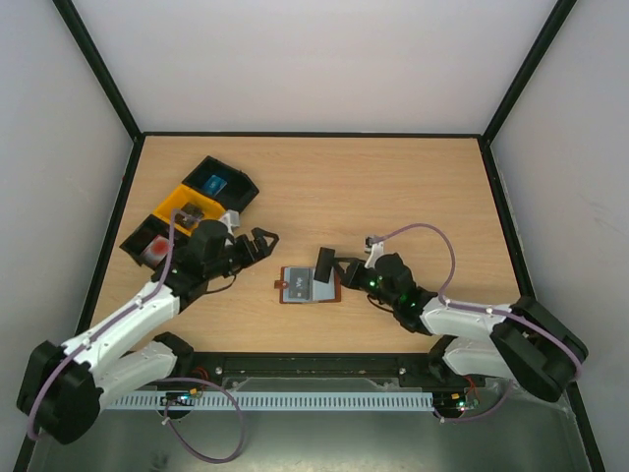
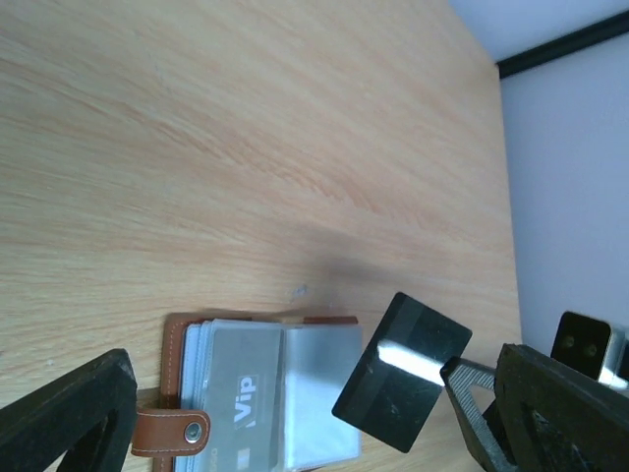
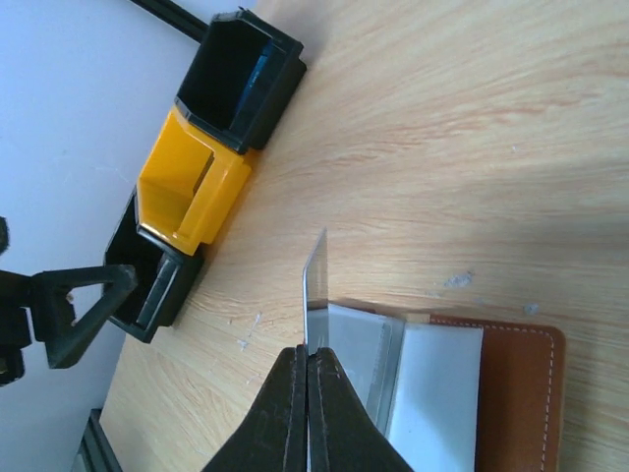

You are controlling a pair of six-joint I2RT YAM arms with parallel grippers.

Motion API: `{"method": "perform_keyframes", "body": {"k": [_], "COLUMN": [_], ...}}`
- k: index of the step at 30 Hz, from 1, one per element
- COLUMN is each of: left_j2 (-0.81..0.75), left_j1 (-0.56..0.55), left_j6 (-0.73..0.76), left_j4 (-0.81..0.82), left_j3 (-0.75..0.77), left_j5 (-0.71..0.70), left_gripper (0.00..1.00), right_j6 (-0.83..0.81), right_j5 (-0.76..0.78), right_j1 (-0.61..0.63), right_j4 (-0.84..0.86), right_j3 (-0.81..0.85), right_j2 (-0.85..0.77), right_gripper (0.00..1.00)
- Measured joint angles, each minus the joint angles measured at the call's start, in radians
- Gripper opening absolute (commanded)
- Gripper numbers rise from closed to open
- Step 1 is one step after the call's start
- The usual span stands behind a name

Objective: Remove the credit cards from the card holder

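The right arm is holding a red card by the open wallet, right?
No. The card the right arm holds by the open wallet is dark grey, not red. The left wrist view shows it.

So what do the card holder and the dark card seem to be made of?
The card holder: brown leather or imitation, matte, stitched edge, translucent plastic sleeves inside. The dark grey card: probably rigid plastic, glossy; a bright reflection crosses its flat face.
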Motion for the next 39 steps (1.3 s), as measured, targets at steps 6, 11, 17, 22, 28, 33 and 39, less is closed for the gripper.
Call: {"method": "perform_keyframes", "body": {"k": [6, 11, 17, 22, 28, 33, 39], "left_j2": [-0.107, -0.087, -0.107, -0.134, -0.157, -0.158, -0.158], "left_j1": [0.052, 0.078, 0.078, 0.078, 0.075, 0.061, 0.027], "left_j6": [-0.022, -0.073, -0.2, -0.343, -0.513, -0.617, -0.687], "left_j4": [-0.073, -0.049, 0.033, 0.102, 0.155, 0.188, 0.212], "left_j3": [0.016, 0.008, -0.063, -0.116, -0.172, -0.202, -0.204], "left_j5": [0.019, 0.17, 0.307, 0.375, 0.389, 0.394, 0.392], "left_gripper": [0.91, 0.79, 0.69, 0.69, 0.61, 0.58, 0.51], "right_j6": [-0.141, -0.28, -0.487, -0.674, -0.813, -0.88, -0.939], "right_j5": [0.043, 0.114, 0.224, 0.311, 0.377, 0.416, 0.464], "right_j1": [0.026, 0.11, 0.213, 0.294, 0.361, 0.415, 0.473], "right_j4": [-0.12, -0.164, -0.166, -0.156, -0.135, -0.13, -0.125], "right_j3": [0.038, 0.072, 0.107, 0.108, 0.117, 0.142, 0.161], "right_j2": [-0.066, -0.088, -0.105, -0.109, -0.082, -0.023, 0.028], "right_gripper": [0.02, 0.02, 0.02, 0.02, 0.02, 0.02, 0.02]}}
